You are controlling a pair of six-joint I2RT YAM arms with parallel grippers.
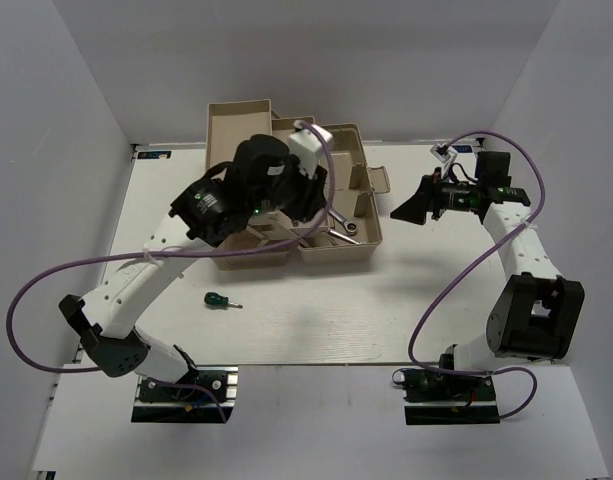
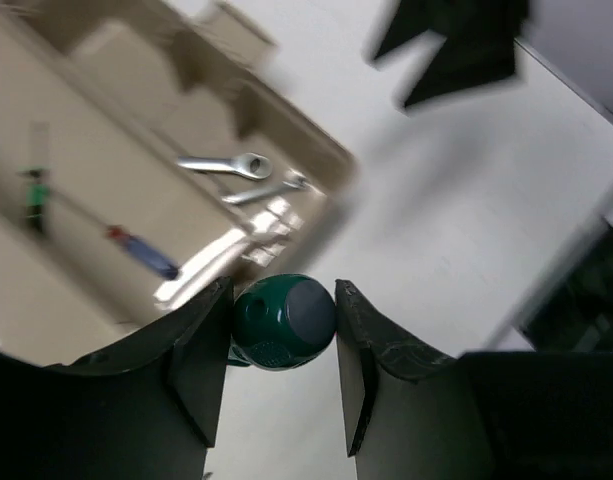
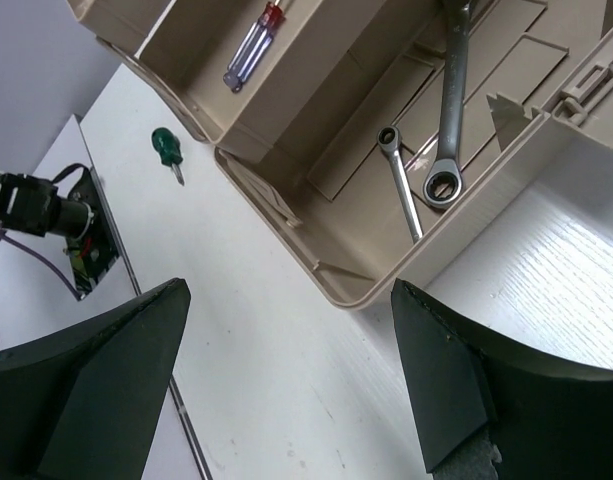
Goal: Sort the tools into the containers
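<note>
The left claw (image 2: 284, 292) is half closed, clamped on the fat handle of a green screwdriver (image 2: 284, 325) raised near a corner of the toolbox (image 2: 106, 140). The top view hides that grip under the arm. The right claw (image 3: 286, 300) gapes wide and empty over the desk (image 3: 286, 390). Its camera shows two wrenches (image 3: 451, 100) in the box, plus a second green screwdriver (image 3: 167, 148) lying on the desk, which the left wrist view misses.
</note>
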